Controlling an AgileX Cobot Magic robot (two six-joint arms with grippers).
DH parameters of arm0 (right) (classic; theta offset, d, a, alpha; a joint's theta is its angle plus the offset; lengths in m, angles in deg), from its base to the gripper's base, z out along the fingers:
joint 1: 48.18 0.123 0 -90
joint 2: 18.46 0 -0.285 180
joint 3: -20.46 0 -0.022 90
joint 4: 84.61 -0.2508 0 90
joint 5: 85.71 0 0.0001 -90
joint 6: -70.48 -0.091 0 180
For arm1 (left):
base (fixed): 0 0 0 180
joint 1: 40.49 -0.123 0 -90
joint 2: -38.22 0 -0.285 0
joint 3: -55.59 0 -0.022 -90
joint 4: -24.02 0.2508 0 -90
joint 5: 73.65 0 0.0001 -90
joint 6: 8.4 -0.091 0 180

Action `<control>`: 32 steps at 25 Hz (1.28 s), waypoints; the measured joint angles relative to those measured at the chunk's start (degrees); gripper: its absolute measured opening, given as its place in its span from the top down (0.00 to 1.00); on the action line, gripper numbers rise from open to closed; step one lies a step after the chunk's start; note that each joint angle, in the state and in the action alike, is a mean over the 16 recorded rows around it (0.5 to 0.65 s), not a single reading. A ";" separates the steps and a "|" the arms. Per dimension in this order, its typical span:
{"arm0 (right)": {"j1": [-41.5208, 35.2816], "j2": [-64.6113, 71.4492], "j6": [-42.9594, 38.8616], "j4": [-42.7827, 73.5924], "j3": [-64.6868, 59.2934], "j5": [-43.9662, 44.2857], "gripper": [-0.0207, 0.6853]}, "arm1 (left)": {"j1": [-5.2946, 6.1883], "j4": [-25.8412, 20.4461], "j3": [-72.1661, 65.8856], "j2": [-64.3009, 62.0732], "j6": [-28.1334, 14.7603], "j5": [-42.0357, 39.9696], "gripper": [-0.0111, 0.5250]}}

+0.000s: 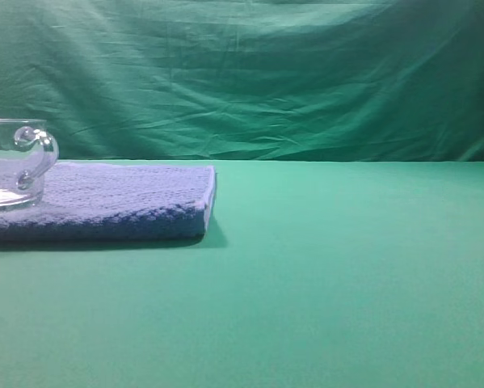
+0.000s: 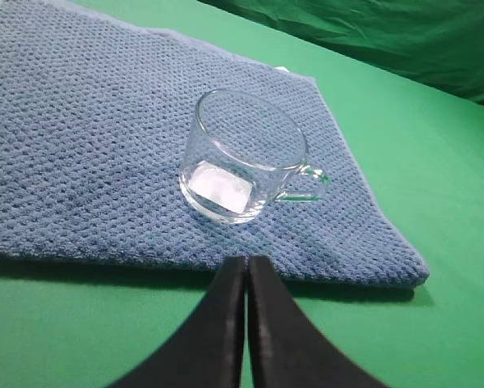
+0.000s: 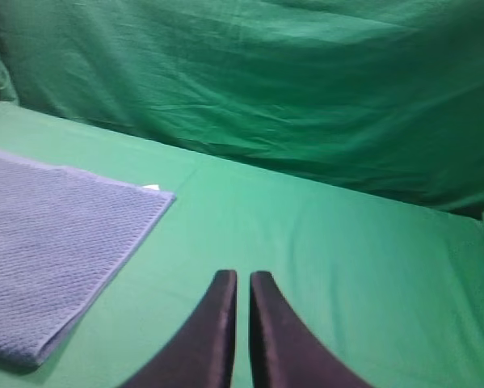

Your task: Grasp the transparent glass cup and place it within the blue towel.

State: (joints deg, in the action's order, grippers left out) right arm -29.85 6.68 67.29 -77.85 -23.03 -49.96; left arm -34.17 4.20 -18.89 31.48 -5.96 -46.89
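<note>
The transparent glass cup (image 2: 243, 158) stands upright on the blue towel (image 2: 88, 153), its loop handle pointing right. In the exterior high view the cup (image 1: 15, 166) sits at the far left edge on the towel (image 1: 120, 202). My left gripper (image 2: 246, 260) is shut, holds nothing, and hovers just in front of the towel's near edge, short of the cup. Over bare green cloth to the right of the towel (image 3: 56, 234) my right gripper (image 3: 242, 276) is shut with only a thin slit between its fingers, and it holds nothing. Neither gripper shows in the exterior high view.
A green cloth covers the table (image 1: 347, 275), and a wrinkled green backdrop (image 1: 266, 73) hangs behind it. Green table surface stretches to the right of the towel.
</note>
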 joint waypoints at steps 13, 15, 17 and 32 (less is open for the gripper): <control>-11.91 -15.97 -0.61 -2.51 -23.26 -9.12 0.91 | 0.00 0.00 0.00 0.00 0.00 0.00 0.98; -12.79 -17.01 -0.68 -2.92 -25.75 -10.13 0.91 | 0.00 0.00 0.00 0.00 0.00 0.00 0.98; -13.50 -17.62 -0.70 -3.40 -28.01 -11.10 0.91 | 0.00 0.00 0.00 0.00 0.00 0.00 0.98; -15.49 -17.87 -0.60 -5.54 -35.25 -13.92 0.91 | 0.00 0.00 0.00 0.00 0.00 0.00 0.98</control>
State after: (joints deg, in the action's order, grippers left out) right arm -45.34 -11.20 66.69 -83.39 -58.28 -63.88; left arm -34.17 4.20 -18.89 31.48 -5.96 -46.89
